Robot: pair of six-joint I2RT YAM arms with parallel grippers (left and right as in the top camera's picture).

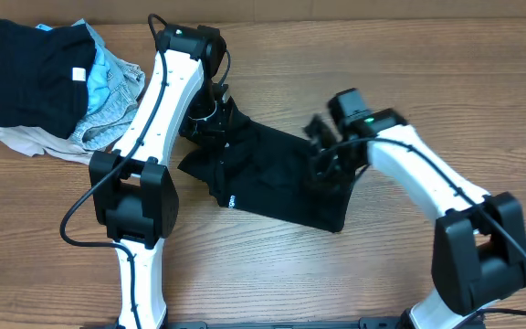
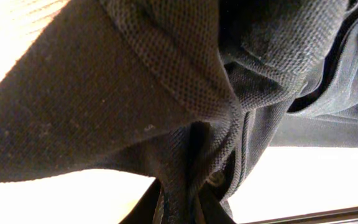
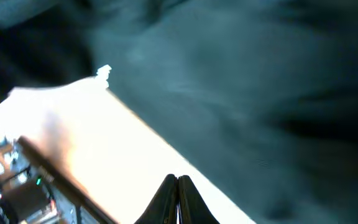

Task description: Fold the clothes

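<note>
The black T-shirt (image 1: 277, 178) lies crumpled in the middle of the table, its small white logo (image 1: 230, 199) near the front left edge. My left gripper (image 1: 210, 114) is at the shirt's back left corner. In the left wrist view it (image 2: 185, 202) is shut on a bunched fold of the black T-shirt (image 2: 166, 74). My right gripper (image 1: 322, 155) is blurred over the shirt's right side. In the right wrist view its fingers (image 3: 178, 182) are pressed together with nothing between them, above bare table, with the shirt (image 3: 260, 81) just beyond.
A pile of other clothes lies at the back left corner: a black piece (image 1: 39, 78), a light-blue piece (image 1: 108, 78) and a beige piece (image 1: 26, 139). The wooden table (image 1: 382, 55) surrounds the shirt.
</note>
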